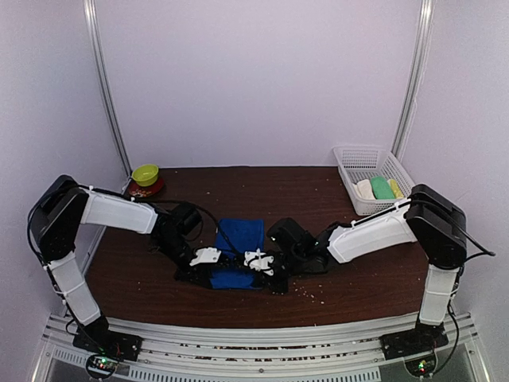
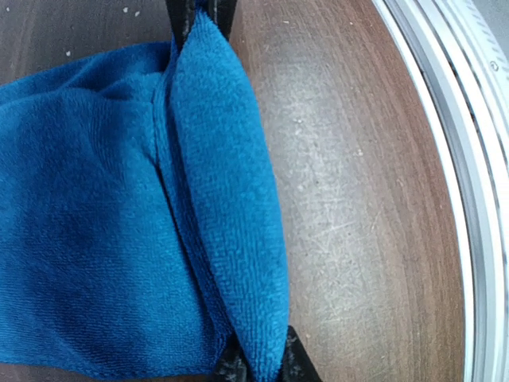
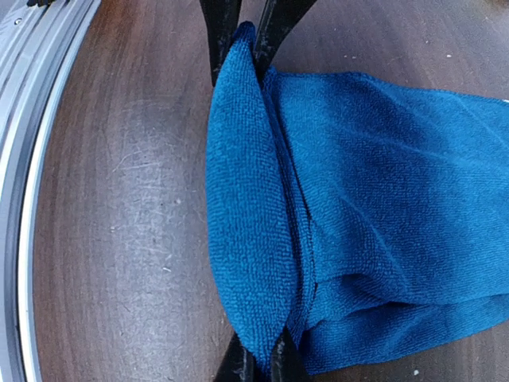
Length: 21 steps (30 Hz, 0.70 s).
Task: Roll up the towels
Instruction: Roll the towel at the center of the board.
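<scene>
Blue terry cloth is seen at the middle of the table (image 1: pixel 358 270), towards its near edge: the blue towel (image 1: pixel 238 251) is laid on the dark wood, with its near edge gathered into a raised fold. That fold is pinched at both ends. The left gripper (image 1: pixel 208 256) is closed on the fold's left end, its dark fingers (image 2: pixel 184 16) pressed against the cloth. The right gripper (image 1: pixel 256 260) is clamped narrowly on the right end, its fingers (image 3: pixel 219 32) likewise shut on the pile. The two grippers are set just beside each other, low over the towel's near edge. A metal rail (image 1: pixel 262 334) is seen along the table's near edge, near the fold. At the far right a white mesh basket (image 1: pixel 350 155) is placed, in which cream, green and yellow items (image 1: pixel 382 188) are held. At the far left a green bowl (image 1: pixel 145 173) is stood on a dark red dish (image 1: pixel 147 189).
</scene>
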{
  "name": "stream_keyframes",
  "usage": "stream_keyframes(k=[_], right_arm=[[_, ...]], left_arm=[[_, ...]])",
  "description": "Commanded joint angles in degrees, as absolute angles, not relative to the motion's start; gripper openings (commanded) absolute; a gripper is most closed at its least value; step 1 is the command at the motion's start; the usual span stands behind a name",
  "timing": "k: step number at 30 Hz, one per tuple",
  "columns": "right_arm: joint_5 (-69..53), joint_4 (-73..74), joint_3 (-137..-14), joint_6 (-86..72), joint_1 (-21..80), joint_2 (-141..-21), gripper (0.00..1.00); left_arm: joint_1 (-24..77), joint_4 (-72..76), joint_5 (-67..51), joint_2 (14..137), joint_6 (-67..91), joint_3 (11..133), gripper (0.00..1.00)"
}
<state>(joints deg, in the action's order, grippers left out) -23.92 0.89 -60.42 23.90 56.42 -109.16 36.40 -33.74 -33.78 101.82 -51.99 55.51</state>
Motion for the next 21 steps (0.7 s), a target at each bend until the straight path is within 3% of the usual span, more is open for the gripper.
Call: stream_keyframes(k=[1, 21], right_arm=[[-29.3, 9.0, -62.4, 20.6, 54.3, -112.0, 0.00], [-40.7, 23.4, -73.5, 17.6, 49.0, -122.1, 0.02]], left_arm=[[34.5, -38.2, -35.9, 104.8, -53.0, 56.9, 0.12], [30.0, -39.2, -41.4, 112.1, -48.6, 62.4, 0.06]])
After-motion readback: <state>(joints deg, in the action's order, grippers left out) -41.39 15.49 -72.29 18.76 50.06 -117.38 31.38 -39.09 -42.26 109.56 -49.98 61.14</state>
